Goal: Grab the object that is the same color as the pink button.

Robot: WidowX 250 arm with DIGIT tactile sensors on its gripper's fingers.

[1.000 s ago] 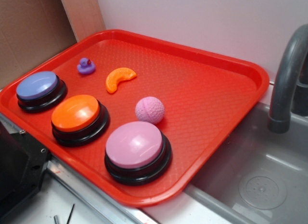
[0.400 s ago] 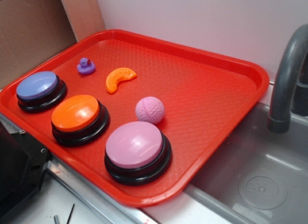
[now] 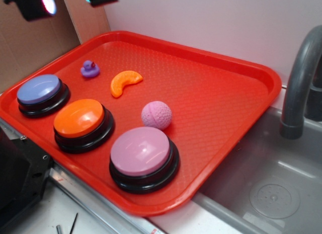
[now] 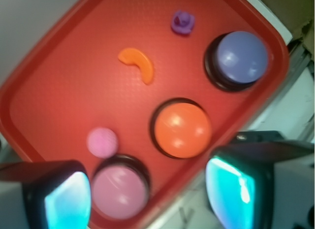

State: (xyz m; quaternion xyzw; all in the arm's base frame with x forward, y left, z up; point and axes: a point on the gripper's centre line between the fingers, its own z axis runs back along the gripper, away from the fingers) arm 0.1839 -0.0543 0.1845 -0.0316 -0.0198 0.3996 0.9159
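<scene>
The red tray (image 3: 236,93) holds three buttons along one edge: the pink button (image 3: 141,152), an orange one (image 3: 80,118), a blue-purple one (image 3: 39,90). The pink ball (image 3: 156,114) lies just beside the pink button. The gripper (image 3: 65,0) hangs above, jaws apart, empty.

Exterior view: looks down at a slant from the near side; takes in the whole red tray (image 3: 221,93), with the sink (image 3: 271,188) at lower right and the gripper (image 3: 68,0) at the upper left edge of the frame

Wrist view: looks almost straight down from high above the tray (image 4: 64,91); fingertips (image 4: 236,189) frame the lower corners; picture rather blurred

Shared: the tray; the pink button (image 3: 141,151) (image 4: 118,189); the pink ball (image 3: 156,114) (image 4: 102,142); the orange button (image 3: 79,118) (image 4: 183,129)
</scene>
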